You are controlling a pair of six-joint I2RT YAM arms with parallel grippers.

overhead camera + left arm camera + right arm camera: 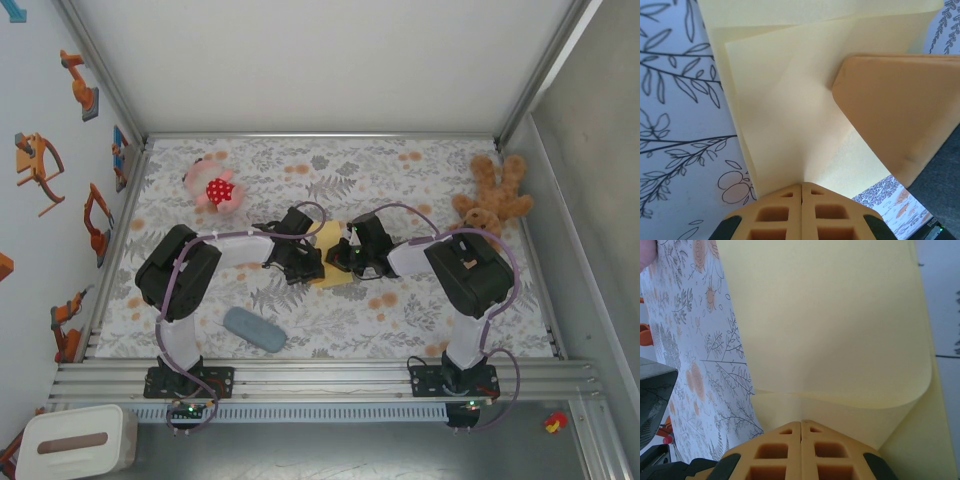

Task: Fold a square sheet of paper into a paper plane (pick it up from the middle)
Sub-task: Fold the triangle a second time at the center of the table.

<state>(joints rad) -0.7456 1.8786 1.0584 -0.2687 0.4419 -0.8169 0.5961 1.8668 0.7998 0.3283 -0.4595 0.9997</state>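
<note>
The square sheet of paper (329,240), thin, smooth, pale yellow, is seen mid-table on the flower-printed cloth (400,305), one flap softly curled. It is seemingly pinched by the pressed-together left gripper (801,186) and right gripper (801,423).

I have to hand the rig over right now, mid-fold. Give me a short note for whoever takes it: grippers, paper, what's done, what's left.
Left gripper: shut, apparently pinching the square sheet of paper at its near edge.
Right gripper: shut, apparently pinching the same sheet from the opposite side.
Paper: mid-table between the two arms, over the floral mat. One flap curls over in a soft loop and is not pressed flat.
Done: sheet gripped, faint creases in it, a fold started.
Left: flatten this fold, then make all the later folds. It is no paper plane yet.
</note>
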